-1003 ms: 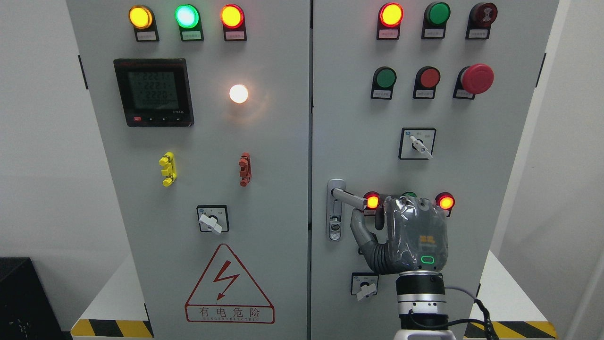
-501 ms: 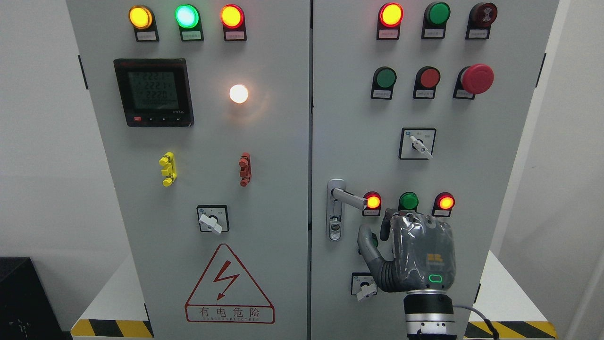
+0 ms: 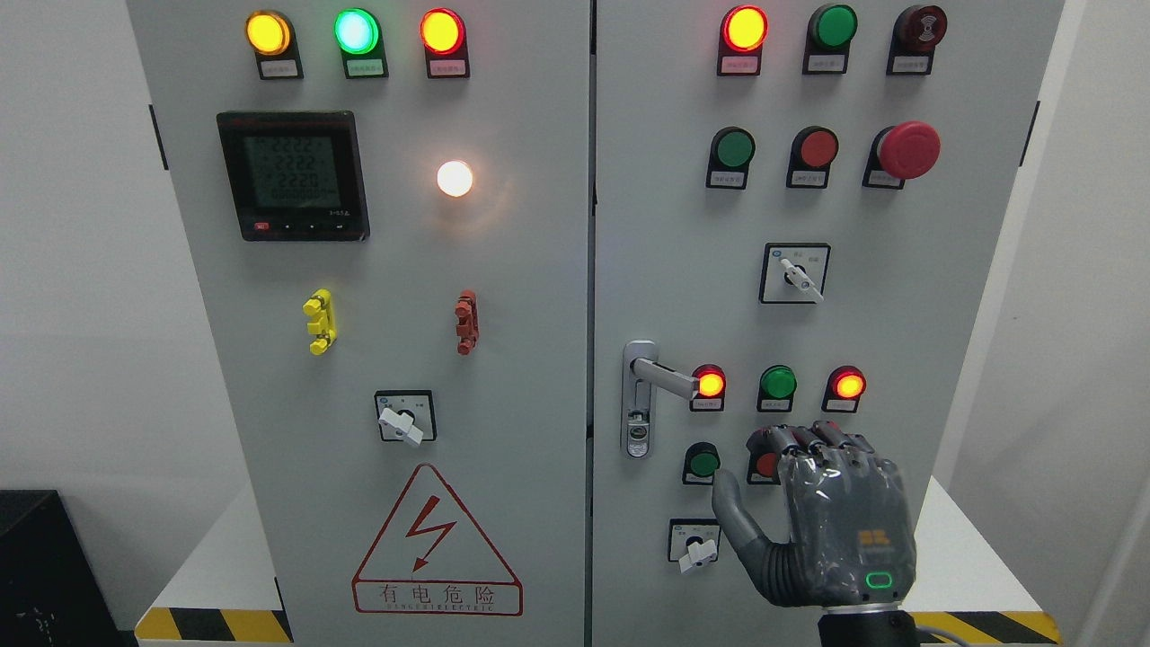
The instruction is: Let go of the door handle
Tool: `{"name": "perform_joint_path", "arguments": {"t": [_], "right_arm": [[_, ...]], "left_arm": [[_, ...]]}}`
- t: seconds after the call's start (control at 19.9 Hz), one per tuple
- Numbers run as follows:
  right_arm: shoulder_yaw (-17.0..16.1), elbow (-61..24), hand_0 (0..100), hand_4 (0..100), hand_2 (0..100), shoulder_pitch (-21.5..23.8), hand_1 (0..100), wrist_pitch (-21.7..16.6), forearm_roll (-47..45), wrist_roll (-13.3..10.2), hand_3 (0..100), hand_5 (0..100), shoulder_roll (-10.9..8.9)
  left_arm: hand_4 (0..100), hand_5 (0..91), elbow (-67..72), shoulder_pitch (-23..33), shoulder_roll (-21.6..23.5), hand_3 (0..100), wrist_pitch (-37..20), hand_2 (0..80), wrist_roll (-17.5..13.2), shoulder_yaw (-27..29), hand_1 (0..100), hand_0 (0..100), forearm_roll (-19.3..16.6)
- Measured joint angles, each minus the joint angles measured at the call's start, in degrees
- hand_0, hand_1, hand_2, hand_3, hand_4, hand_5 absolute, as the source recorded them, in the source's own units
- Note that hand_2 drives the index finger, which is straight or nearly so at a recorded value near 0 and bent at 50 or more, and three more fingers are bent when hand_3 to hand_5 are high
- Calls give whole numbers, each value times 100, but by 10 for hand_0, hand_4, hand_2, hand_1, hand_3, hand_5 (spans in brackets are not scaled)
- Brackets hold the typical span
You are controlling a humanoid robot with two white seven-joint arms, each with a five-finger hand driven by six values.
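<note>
1. Head view: a grey cabinet [image 3: 503,359] with two doors is seen filling most of the frame, standing on a white surface [image 3: 966,557] edged with yellow-and-black tape.
2. The left door [image 3: 395,503] is fitted with a meter [image 3: 292,175], a lit white lamp [image 3: 455,178], a yellow clip [image 3: 320,322] and a red clip [image 3: 466,322], a rotary switch [image 3: 402,418] and a warning triangle [image 3: 437,544].
3. The right door [image 3: 898,314] is fitted with a red mushroom button [image 3: 907,149], a selector [image 3: 795,274], and rows of red and green lamps.
4. The right hand [image 3: 822,526] is seen low on the right door, its back turned to the camera, its arm entering at the bottom edge right of the middle.
5. The fingers [image 3: 809,442] are curled at the knuckles in front of the panel and the thumb [image 3: 732,512] is spread out to the left; nothing is held.
6. The handle [image 3: 660,375] is found on the right door's left edge, its lever pointing right and slightly down from a silver plate, with its tip just beside a lit red lamp [image 3: 710,384].
7. The handle is well apart from the hand, up and to the left of it.
8. A green button [image 3: 702,463] lies between handle and thumb.
</note>
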Motion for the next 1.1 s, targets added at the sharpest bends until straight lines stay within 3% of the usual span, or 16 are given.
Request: {"name": "perform_joint_path", "arguments": {"t": [0.5,1.1], "right_arm": [[-607,-266,448,0,0,-122,325,-237,-284,-146,0,0,-29],[-857,-383,443,0,0,-259,321,-254,-425,-148,0,0,-33]], "left_arm": [[12,0,0,0,0,87,0,22,0,0,0,0,0],[13,0,0,0,0,88,0,22,0,0,0,0,0]]}}
